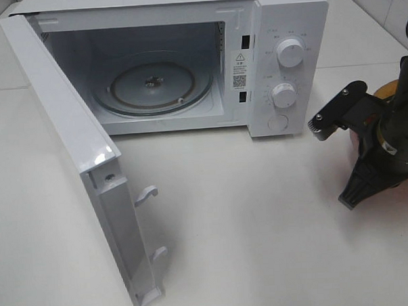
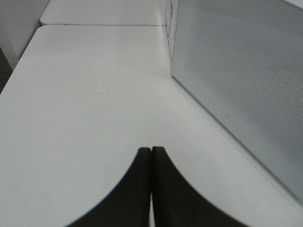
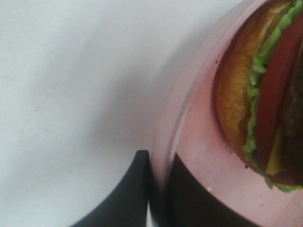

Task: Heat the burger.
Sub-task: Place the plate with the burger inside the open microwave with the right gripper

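Observation:
The burger [image 3: 265,90], with its golden bun, green lettuce and red tomato, lies on a round pink plate [image 3: 199,142]. My right gripper [image 3: 150,189] is shut on the plate's rim, one finger on each side of it. In the exterior high view the right gripper [image 1: 351,195] is at the far right, to the right of the microwave's control panel. A sliver of the burger [image 1: 391,89] shows behind the arm there. My left gripper [image 2: 151,156] is shut on nothing, just above the white table beside the open door.
The white microwave [image 1: 286,27] stands at the back with its door [image 1: 68,152] swung wide open to the left. Its glass turntable [image 1: 153,84] is bare. Two knobs [image 1: 290,53] sit on the right panel. The door's outer face [image 2: 236,85] is close to my left gripper.

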Available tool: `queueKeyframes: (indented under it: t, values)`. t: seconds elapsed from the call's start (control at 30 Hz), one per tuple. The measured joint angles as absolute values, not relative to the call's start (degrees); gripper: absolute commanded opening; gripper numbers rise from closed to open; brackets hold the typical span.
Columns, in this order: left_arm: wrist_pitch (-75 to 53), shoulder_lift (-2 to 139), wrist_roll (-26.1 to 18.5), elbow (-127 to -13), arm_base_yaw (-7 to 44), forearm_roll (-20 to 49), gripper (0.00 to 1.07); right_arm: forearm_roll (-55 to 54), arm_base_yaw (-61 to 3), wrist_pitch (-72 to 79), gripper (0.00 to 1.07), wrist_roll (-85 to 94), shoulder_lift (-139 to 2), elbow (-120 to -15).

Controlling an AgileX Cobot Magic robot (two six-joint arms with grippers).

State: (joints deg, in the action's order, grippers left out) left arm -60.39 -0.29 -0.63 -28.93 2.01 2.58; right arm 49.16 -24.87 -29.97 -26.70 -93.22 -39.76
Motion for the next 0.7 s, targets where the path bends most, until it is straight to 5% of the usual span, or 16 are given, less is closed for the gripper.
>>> queueKeyframes:
  t: [0.7]
  values:
    - [-60.4,-0.3,-0.6,-28.9,2.0,2.6,0.0,29.6,-53.3,-39.5,0.0,-2.9,-81.1,-37.7]
